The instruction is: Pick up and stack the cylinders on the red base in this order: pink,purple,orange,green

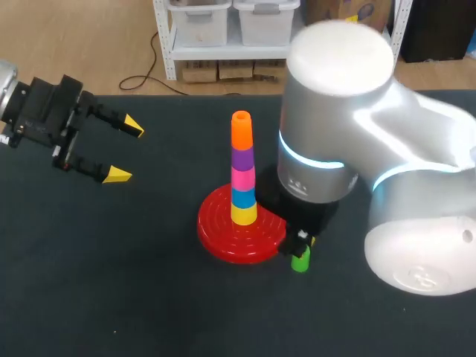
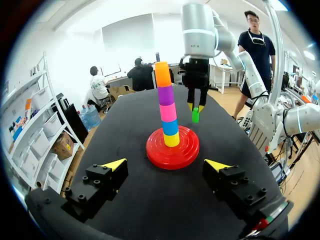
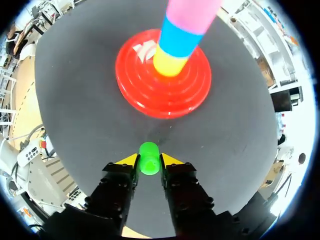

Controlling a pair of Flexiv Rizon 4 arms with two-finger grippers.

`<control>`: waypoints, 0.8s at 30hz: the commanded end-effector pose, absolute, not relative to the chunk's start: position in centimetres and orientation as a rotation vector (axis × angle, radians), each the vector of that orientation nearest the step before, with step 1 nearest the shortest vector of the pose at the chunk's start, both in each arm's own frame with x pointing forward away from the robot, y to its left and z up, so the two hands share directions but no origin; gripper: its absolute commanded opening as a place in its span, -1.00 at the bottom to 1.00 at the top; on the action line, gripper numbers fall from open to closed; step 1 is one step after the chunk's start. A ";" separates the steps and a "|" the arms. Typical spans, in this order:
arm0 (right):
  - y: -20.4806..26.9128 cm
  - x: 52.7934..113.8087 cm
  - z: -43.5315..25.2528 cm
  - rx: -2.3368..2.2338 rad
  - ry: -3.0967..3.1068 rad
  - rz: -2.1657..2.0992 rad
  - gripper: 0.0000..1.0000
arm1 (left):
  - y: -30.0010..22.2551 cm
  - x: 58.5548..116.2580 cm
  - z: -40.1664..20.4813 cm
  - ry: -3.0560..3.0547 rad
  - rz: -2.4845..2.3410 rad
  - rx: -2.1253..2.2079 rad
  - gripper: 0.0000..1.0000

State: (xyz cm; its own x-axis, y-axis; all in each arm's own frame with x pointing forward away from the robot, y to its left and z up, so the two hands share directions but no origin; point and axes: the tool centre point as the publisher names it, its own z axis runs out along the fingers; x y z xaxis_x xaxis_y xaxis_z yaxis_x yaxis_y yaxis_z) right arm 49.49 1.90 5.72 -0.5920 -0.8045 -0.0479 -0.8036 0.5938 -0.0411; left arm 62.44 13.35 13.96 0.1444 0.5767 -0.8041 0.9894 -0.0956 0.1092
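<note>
Green cylinder (image 3: 148, 158), upright, in right claw (image 3: 149, 161)

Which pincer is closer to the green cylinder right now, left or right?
Right. The right pincer is shut on the green cylinder, beside the red base; the left pincer is open, far off on the other side of the stack.

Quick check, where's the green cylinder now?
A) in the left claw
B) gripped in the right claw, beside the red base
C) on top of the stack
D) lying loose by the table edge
B: the right wrist view shows the green cylinder pinched between the right claw's two yellow tips, close to the red base; the orange cylinder tops the stack.
</note>
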 end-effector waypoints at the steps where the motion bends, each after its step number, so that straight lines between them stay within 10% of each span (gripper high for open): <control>1: 1.9 49.8 10.2 -1.389 2.764 -0.008 -1.00 | 13.4 62.5 13.9 1.503 -0.788 1.758 1.00; 24: 5.2 54.1 24.8 -1.309 2.687 -0.022 -1.00 | 13.4 62.5 13.9 1.503 -0.788 1.758 1.00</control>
State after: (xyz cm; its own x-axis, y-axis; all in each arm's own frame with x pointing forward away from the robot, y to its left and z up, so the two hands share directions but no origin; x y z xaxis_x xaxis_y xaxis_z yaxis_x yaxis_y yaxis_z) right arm 54.01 5.18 23.24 -0.6088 -0.7826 -0.1301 -0.7794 0.6206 -0.0858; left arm 62.44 13.35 13.96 0.1445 0.5767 -0.8041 0.9894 -0.0956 0.1092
